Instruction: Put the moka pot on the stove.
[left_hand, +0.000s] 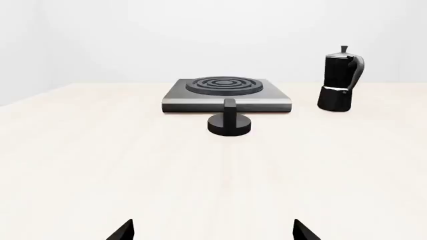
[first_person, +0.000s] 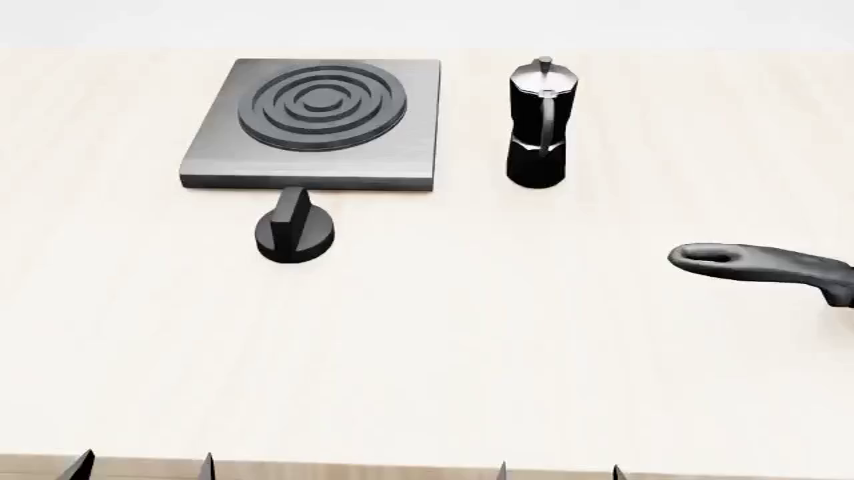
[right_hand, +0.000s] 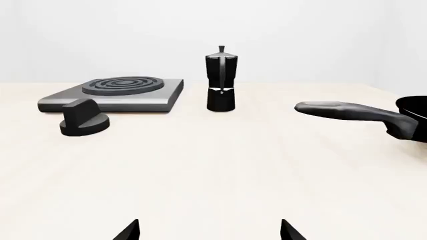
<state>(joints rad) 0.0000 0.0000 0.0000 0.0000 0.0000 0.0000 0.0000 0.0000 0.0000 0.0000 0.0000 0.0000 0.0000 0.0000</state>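
The moka pot (first_person: 541, 125) stands upright on the pale table, black and faceted with a silver lid, just right of the stove (first_person: 316, 125). The stove is a grey square slab with dark concentric rings. The left wrist view shows the pot (left_hand: 340, 80) to the right of the stove (left_hand: 227, 95), and the right wrist view has the pot (right_hand: 221, 80) straight ahead beside the stove (right_hand: 113, 95). My left gripper (first_person: 143, 468) and right gripper (first_person: 558, 470) sit at the table's near edge, both open and holding nothing, far from the pot.
A round black knob (first_person: 294, 232) with a ridge lies in front of the stove. A black pan's handle (first_person: 754, 265) reaches in from the right edge, between my right gripper and the pot's right side. The table (first_person: 427, 360) is pale wood.
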